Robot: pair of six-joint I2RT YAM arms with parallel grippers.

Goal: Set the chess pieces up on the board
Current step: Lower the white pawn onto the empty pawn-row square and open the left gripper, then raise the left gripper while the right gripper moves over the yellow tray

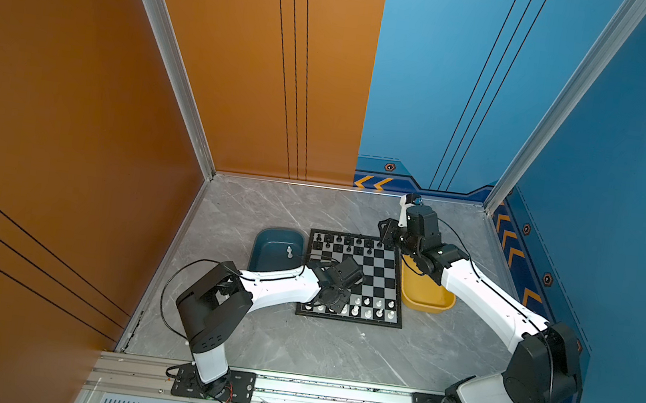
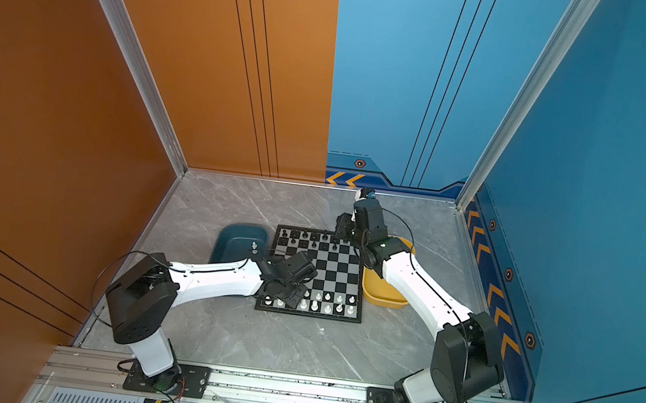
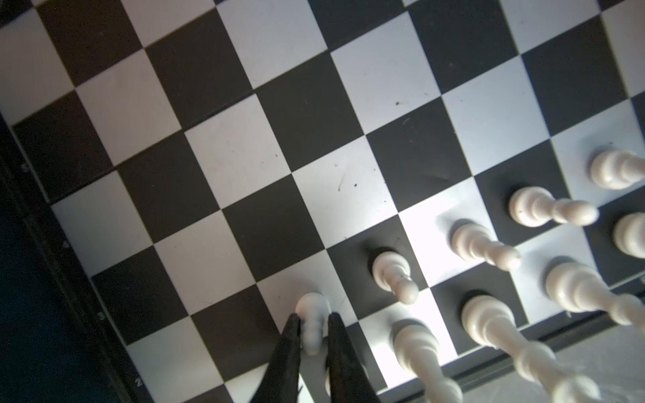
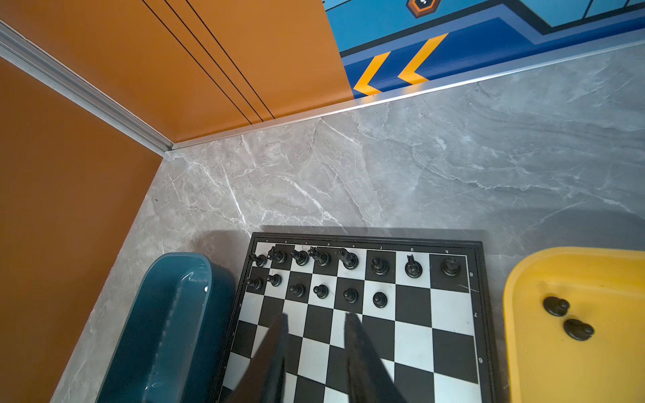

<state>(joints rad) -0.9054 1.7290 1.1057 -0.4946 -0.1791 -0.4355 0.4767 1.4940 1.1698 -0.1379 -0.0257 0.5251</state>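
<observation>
The board [image 1: 377, 276] is seen on the grey tabletop [image 1: 295, 345], between a teal tray [image 1: 259, 261] and a yellow tray [image 4: 576, 366]. Black chess pieces [image 4: 349, 261] are ranged along its two far rows, white pieces [image 1: 367, 312] along the two near ones. The left claw [image 3: 313, 324] is held low over the near left part. Its fingers [image 3: 289, 349] are set close on either side of a white pawn [image 3: 312, 307] standing on a white square; whether it is pinched cannot be told. The right claw [image 4: 317, 317] is held spread above the far rows, with nothing between. Two white pieces lie in the teal tray, two black ones [image 4: 556, 306] in the yellow.
</observation>
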